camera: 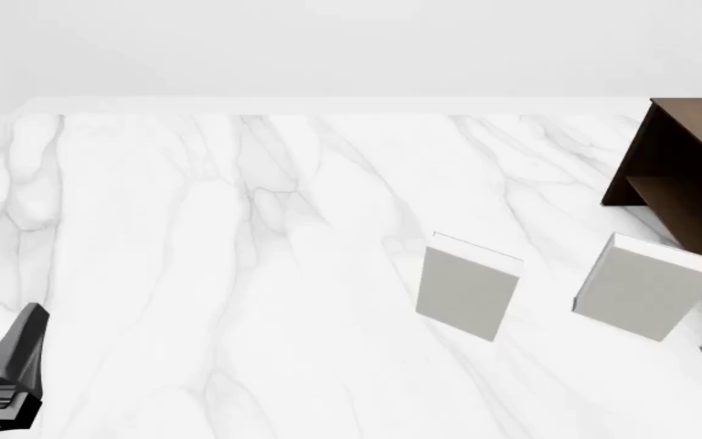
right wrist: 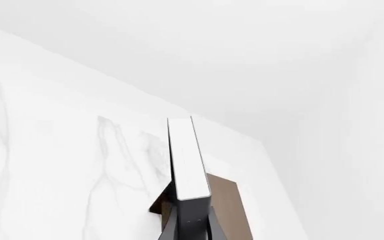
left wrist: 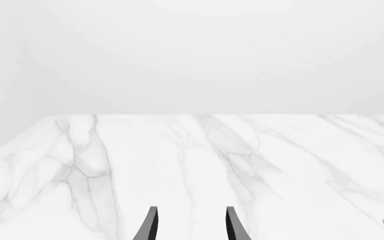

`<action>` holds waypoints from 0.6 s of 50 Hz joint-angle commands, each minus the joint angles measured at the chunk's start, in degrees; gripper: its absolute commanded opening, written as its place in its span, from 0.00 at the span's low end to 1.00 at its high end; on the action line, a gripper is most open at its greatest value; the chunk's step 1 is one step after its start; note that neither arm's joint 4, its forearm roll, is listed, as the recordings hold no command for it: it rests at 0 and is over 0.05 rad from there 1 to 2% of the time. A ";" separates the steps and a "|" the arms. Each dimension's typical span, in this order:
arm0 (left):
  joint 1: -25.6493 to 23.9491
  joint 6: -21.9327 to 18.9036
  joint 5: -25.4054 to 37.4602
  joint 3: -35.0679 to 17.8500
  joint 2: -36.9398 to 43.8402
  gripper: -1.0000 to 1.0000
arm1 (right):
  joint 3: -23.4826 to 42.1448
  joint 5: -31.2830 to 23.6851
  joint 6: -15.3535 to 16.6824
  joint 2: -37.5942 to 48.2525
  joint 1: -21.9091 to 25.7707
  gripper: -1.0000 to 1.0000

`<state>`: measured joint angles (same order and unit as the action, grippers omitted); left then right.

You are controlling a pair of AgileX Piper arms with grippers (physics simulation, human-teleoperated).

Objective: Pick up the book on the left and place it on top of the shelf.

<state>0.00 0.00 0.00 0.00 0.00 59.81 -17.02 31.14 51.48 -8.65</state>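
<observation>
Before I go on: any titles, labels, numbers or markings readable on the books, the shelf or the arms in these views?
None can be read in any view.
The two pale books on the table: covers blank.
The book clamped in the right claw: plain page edge and cover, no lettering.
The shelf: bare dark wood.
The left claw: plain dark fingers, no markings.

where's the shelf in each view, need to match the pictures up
front view: the shelf is at the right edge, cut off by the frame.
right wrist view: it is the brown surface just behind the book clamped in the right gripper.
left wrist view: not in it.
shared landmark: the white veined marble table shows in all three.
</observation>
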 commanded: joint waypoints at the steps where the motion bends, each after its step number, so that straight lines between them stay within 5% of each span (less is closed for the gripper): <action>1: 0.00 0.00 0.00 0.00 0.00 1.00 | 0.08 -0.29 -0.26 -1.16 -3.16 0.00; 30: 0.00 0.00 0.00 0.00 0.00 1.00 | -0.38 0.29 5.54 -0.59 -9.47 0.00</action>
<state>0.00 0.00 0.00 0.00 0.00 58.63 -17.13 36.57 50.97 -15.80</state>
